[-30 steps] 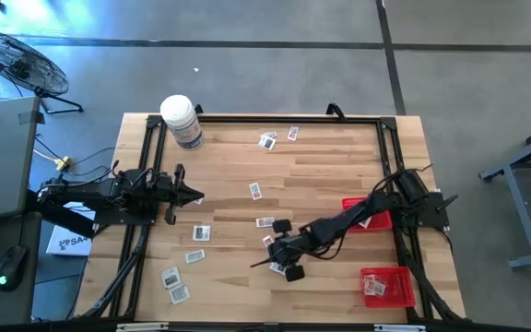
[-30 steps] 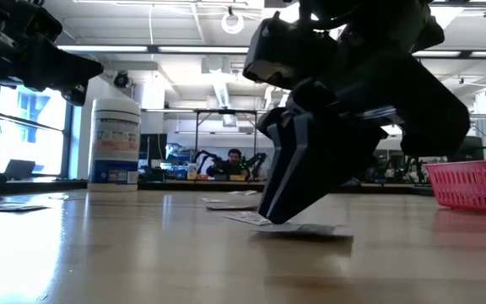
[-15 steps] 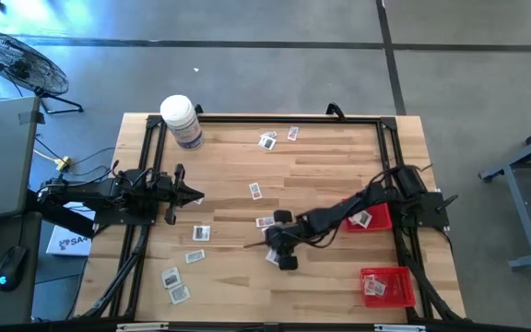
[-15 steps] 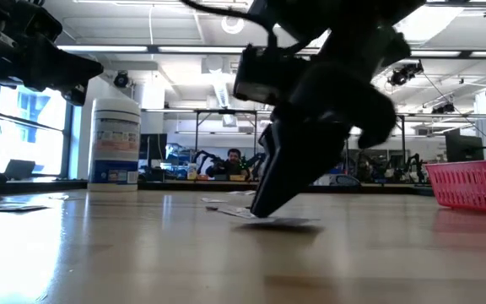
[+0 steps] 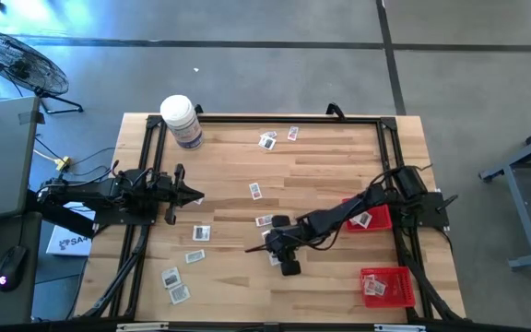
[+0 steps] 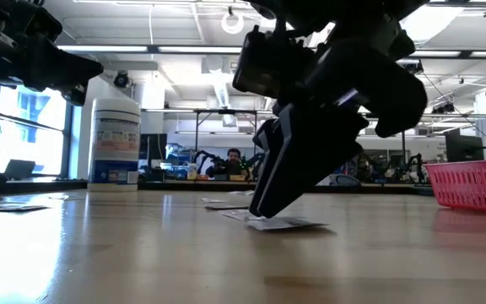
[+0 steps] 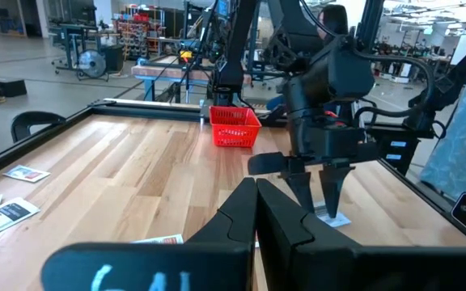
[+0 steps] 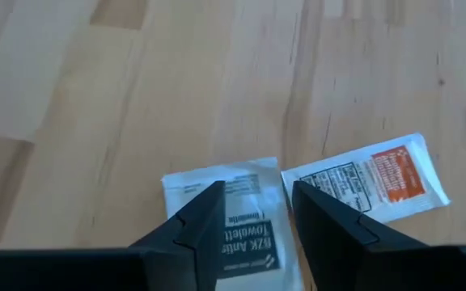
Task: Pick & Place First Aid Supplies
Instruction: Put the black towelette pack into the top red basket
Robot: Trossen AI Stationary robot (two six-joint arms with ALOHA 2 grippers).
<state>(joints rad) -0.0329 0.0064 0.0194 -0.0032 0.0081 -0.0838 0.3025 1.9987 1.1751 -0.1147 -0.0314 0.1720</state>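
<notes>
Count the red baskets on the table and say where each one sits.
2. One red basket sits by the table's right edge, about midway along it in the high view. The other red basket sits near the table's lower right corner in that view. No others show.

My right gripper [image 6: 264,211] down on a packet [image 6: 278,223]

From table height, my right gripper slants down to the wood, its dark finger tips touching a flat packet lying there; I can't tell the gap between them from here. More packets [image 6: 226,201] lie just behind. My left arm [image 6: 32,59] hangs high at the other side, in front of a white bottle [image 6: 114,142]. A red basket [image 6: 472,185] sits at the right edge, and a person [image 6: 234,160] sits in the room behind.
</notes>
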